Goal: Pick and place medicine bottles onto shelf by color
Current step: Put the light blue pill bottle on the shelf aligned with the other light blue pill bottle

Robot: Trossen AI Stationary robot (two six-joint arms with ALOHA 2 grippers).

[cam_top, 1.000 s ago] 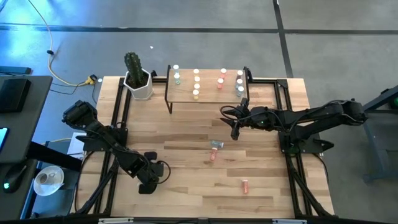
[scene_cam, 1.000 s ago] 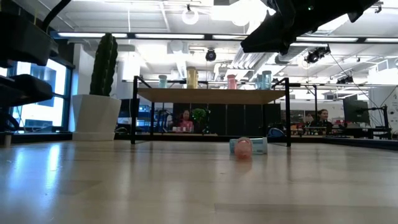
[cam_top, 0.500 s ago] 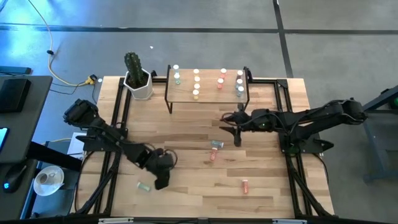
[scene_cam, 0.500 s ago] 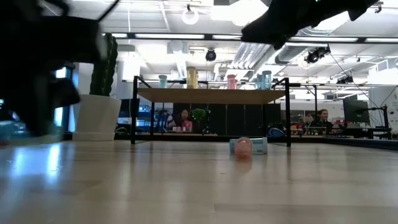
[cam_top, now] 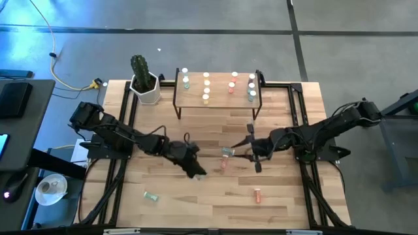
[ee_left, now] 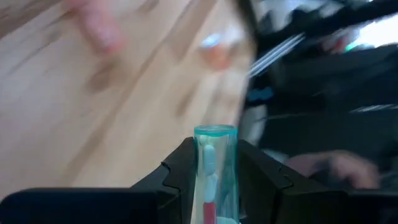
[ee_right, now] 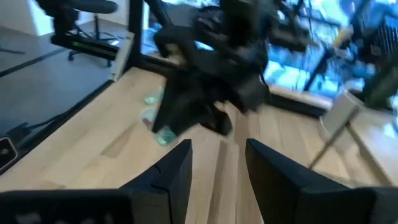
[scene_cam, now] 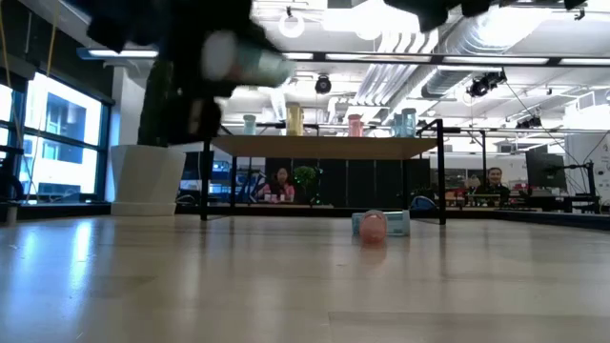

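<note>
The left gripper [ee_left: 214, 168], out over the middle of the light wooden table [cam_top: 196, 202], pinches a small clear teal bottle [ee_left: 214, 163] tipped well over between its dark fingers [ee_left: 177, 168], raised off the wood. The right gripper [cam_top: 251, 156] hovers with fingers [ee_right: 177, 168] spread and empty just beside a teal bottle [cam_top: 226, 151] and a pink bottle [cam_top: 224, 164] lying at mid-table. Farther back, the pale wooden shelf with black legs [cam_top: 219, 99] carries capped bottles [cam_top: 206, 88] in rows.
</note>
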